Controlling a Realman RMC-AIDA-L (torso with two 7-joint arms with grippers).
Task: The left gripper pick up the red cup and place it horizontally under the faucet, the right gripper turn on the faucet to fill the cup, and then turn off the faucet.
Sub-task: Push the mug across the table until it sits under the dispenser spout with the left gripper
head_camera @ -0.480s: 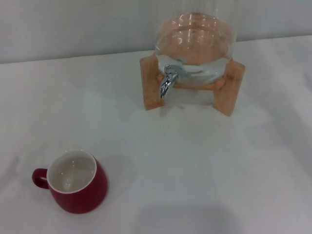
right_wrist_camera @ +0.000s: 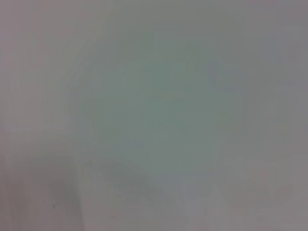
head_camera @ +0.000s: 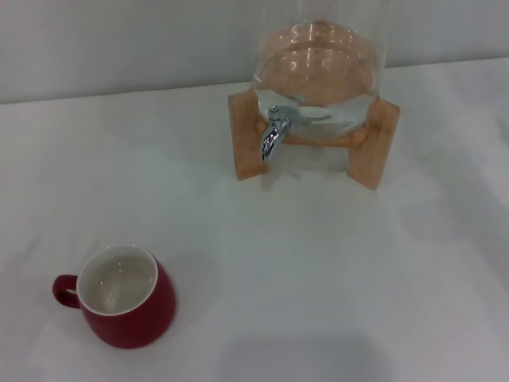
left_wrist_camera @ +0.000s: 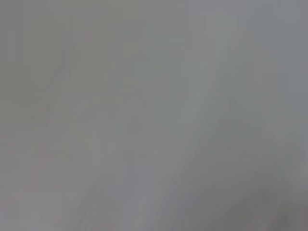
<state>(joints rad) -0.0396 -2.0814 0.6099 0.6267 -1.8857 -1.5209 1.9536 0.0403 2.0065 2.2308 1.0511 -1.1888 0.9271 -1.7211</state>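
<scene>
Red cup (head_camera: 127, 298) and faucet (head_camera: 274, 131) only in head view; tool states untellable.

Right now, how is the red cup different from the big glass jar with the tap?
The red cup is small, squat and dark red with a white inside; the glass jar is much bigger and see-through. The cup sits straight on the white table, near the front left; the jar rests in a wooden stand at the back. The cup has a loop handle; the jar has a shiny faucet. Both stand upright, and neither end effector is in view.
</scene>
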